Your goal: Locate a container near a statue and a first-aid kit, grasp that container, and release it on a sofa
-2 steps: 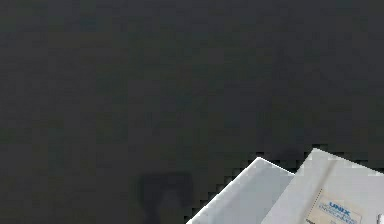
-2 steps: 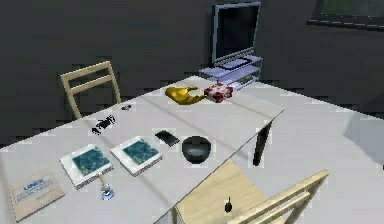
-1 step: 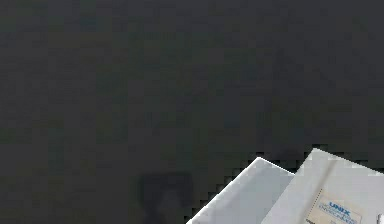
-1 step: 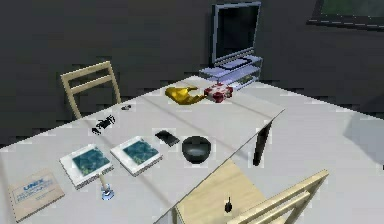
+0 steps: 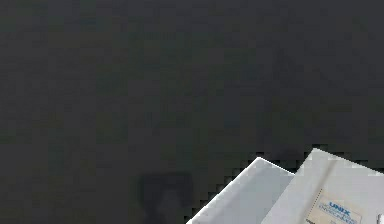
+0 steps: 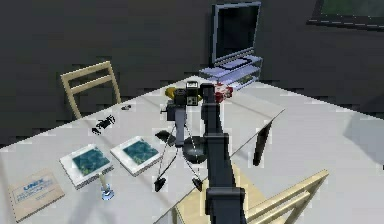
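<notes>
My arm [image 6: 213, 150] rises over a white table [image 6: 320, 130] in the arm side view. The gripper [image 6: 174, 112] sits at its far end, right of the two white squares. A small yellowish thing [image 6: 172, 93] lies on the tabletop right at the gripper, and a dark round thing [image 6: 195, 152] lies beside the arm. A small red thing [image 6: 223, 92] rests just right of the arm's end; it may be the first-aid kit. I cannot tell whether the gripper holds anything.
A screen [image 6: 236, 30] stands on a low unit [image 6: 232, 70] at the table's far side. Books [image 6: 135, 152] [image 6: 85, 162] and a paper [image 6: 35, 192] lie on the left part. Wooden chairs [image 6: 90, 85] [image 6: 290, 195] flank the table. The table's corner [image 5: 262, 190] meets a dark wall [image 5: 150, 80].
</notes>
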